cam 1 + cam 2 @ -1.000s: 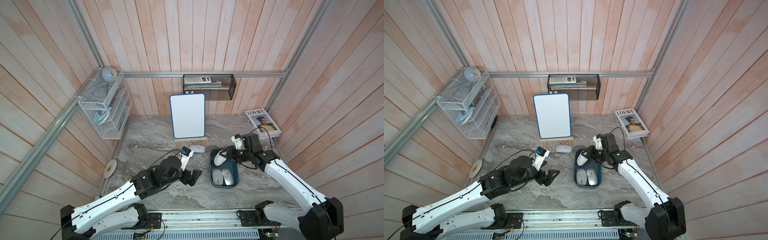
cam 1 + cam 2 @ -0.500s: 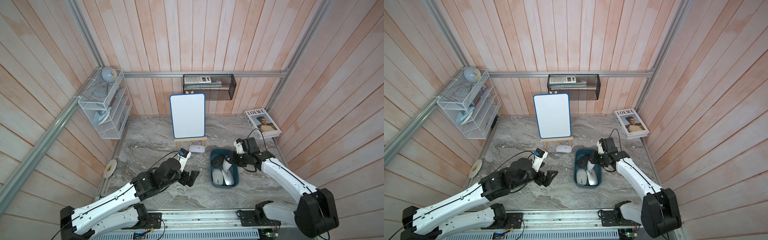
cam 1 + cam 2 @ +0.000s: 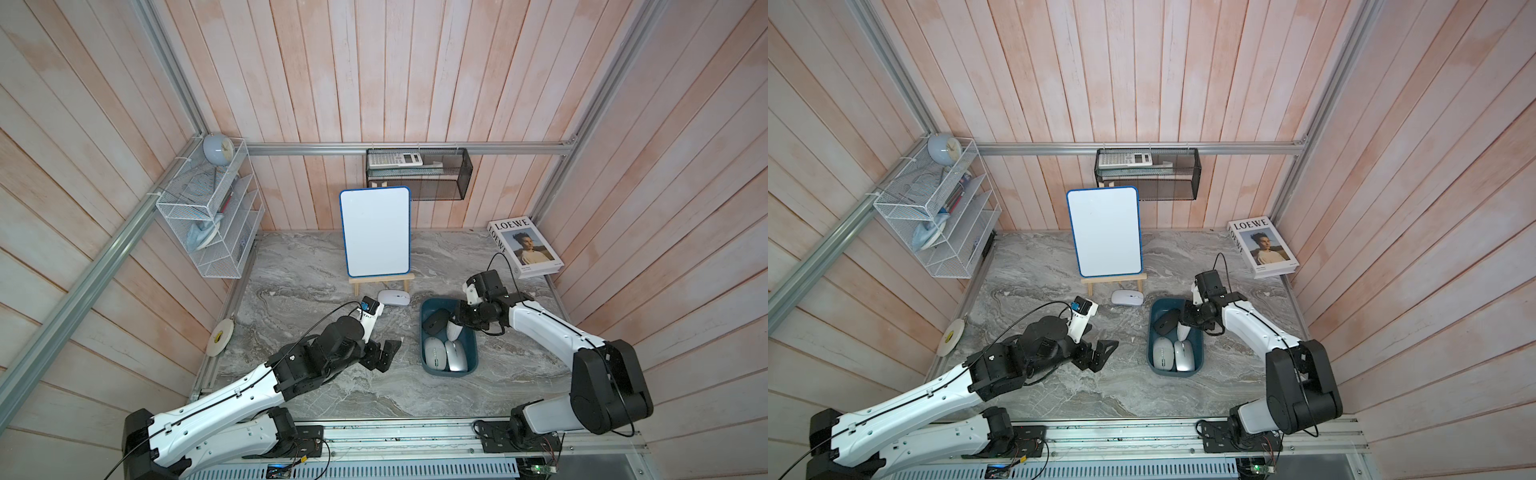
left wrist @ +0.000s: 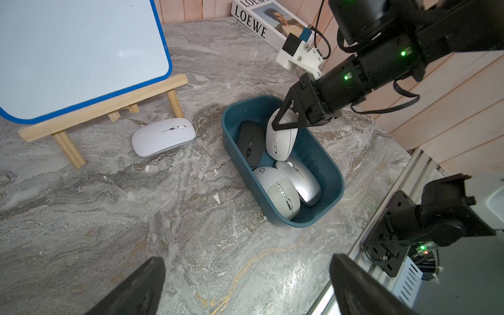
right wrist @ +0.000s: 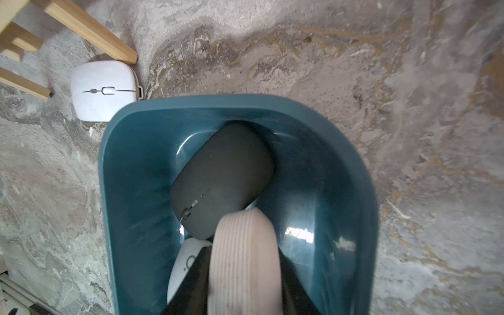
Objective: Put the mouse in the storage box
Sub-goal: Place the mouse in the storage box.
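The storage box [image 3: 449, 372] [image 3: 1175, 371] [image 4: 334, 174] [image 5: 131, 169] is a dark teal tub on the marble table. My right gripper [image 3: 459, 320] [image 3: 1187, 320] [image 4: 289, 117] [image 5: 244, 261] is shut on a pale mouse [image 3: 454, 331] [image 3: 1182, 331] [image 4: 282, 139] [image 5: 245, 245]. It holds the mouse tilted inside the box, beside a black mouse [image 3: 434, 322] [image 4: 249, 143] [image 5: 223, 180]. Two grey mice [image 3: 434, 353] [image 4: 278, 191] lie at the box's near end. A white mouse [image 3: 393, 298] [image 3: 1127, 298] [image 4: 163, 136] [image 5: 103, 91] lies on the table by the easel. My left gripper [image 3: 384, 353] [image 3: 1100, 353] [image 4: 245, 283] hangs open and empty left of the box.
A whiteboard on a wooden easel [image 3: 376, 230] stands behind the white mouse. A book [image 3: 525, 251] lies at the back right. A tape roll [image 3: 219, 336] leans at the left edge. A white wire rack [image 3: 212, 220] and a black mesh basket [image 3: 417, 174] hang on the walls.
My right gripper has carried the pale mouse from above the box's far left corner down into the box. The left arm has barely shifted.
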Motion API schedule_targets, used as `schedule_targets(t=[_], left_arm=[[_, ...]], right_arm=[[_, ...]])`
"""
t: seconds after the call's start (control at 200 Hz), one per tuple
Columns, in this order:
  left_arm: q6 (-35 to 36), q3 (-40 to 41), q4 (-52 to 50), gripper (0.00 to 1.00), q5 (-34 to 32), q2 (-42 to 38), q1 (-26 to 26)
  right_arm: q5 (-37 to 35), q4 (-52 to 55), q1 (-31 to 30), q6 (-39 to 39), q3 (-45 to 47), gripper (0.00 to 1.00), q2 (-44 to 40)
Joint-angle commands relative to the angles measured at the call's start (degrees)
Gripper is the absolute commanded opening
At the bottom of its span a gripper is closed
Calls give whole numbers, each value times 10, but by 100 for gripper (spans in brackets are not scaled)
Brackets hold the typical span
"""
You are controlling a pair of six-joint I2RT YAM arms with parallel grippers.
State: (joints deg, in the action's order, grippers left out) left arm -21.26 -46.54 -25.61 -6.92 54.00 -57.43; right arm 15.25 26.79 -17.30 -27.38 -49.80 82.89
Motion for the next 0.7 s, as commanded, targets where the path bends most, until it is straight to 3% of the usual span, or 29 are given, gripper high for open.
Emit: schedule_targets(t=[0.0,0.185,0.425,0.695], left_arm=[[-5,11,17,100,-6,4,3],[-9,13,21,100,-3,9,3],[-11,14,25,100,2,15,3],[-12,14,25,100,3,18,3]], right_arm=[[32,-21,2,-13,12,22,12],[47,-19,2,-13,12,30,32],[4,14,3,5,8,55,19],[-48,58,7,32,-12,59,-14]])
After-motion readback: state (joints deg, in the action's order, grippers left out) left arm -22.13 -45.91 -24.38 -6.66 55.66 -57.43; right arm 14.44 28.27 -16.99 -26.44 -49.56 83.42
